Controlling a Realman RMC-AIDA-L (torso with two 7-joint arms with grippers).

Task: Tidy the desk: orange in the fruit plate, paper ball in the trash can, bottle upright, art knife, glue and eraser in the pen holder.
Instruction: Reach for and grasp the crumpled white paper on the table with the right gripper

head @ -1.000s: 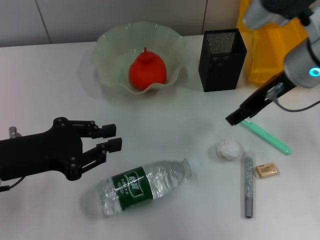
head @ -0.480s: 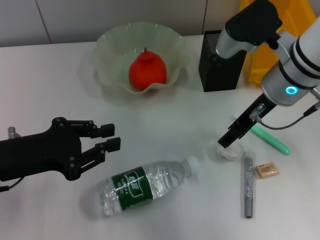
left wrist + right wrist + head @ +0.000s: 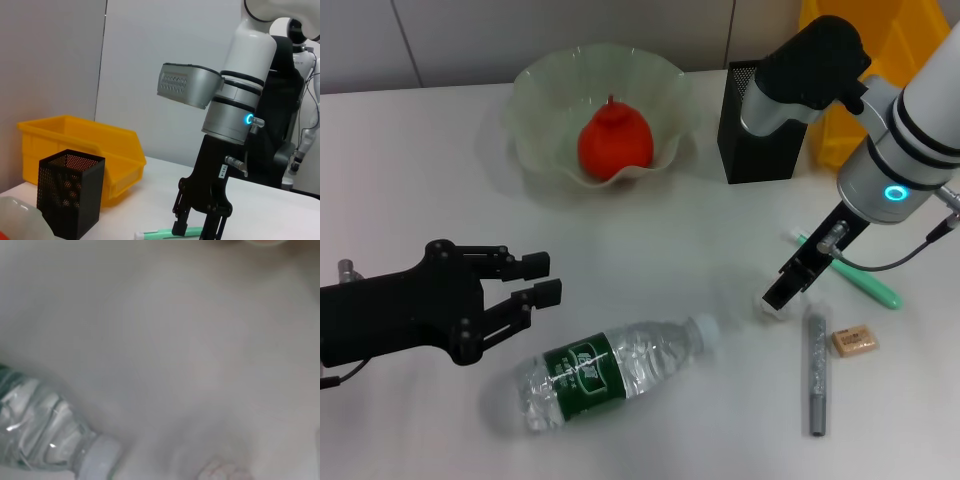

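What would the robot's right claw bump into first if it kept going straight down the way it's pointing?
Most likely the paper ball: the right gripper points down right over it and hides most of it. Under that lies the table. Whether they already touch cannot be told.

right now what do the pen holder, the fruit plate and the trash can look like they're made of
The pen holder looks like black metal mesh: fine perforations let light through its walls. The fruit plate seems translucent pale-green glass or plastic; the table shows faintly through its wavy rim, so which one is open. The trash can looks like molded yellow plastic, smooth and slightly glossy.
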